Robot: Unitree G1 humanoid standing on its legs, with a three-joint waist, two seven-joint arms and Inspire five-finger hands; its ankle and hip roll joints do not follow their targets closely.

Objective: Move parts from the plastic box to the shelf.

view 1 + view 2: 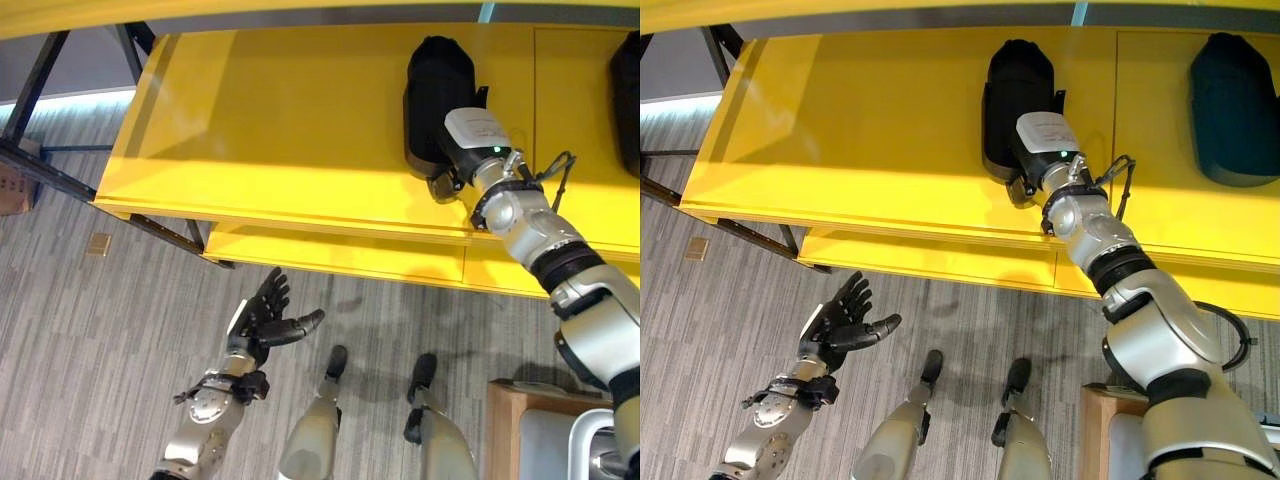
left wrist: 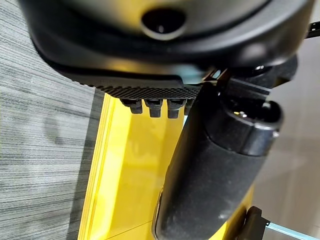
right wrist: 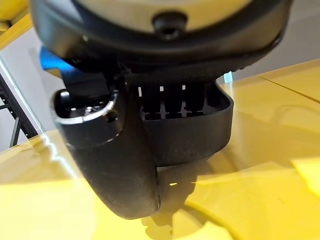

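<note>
The right hand point(image 1: 1025, 185) reaches over the near end of a black part point(image 1: 1015, 85) on the yellow shelf point(image 1: 860, 130); its fingers lie hidden under the wrist, so their hold cannot be read from the head views. A second black part point(image 1: 1235, 110) to the right is cut off by the edge. At the near right, a wooden box point(image 1: 510, 420) is cropped by the corner, its contents unclear.

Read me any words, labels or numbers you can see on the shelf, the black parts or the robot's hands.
None can be read. The yellow shelf, the black part under the right hand, the second black part and the open left hand carry no legible print.
</note>
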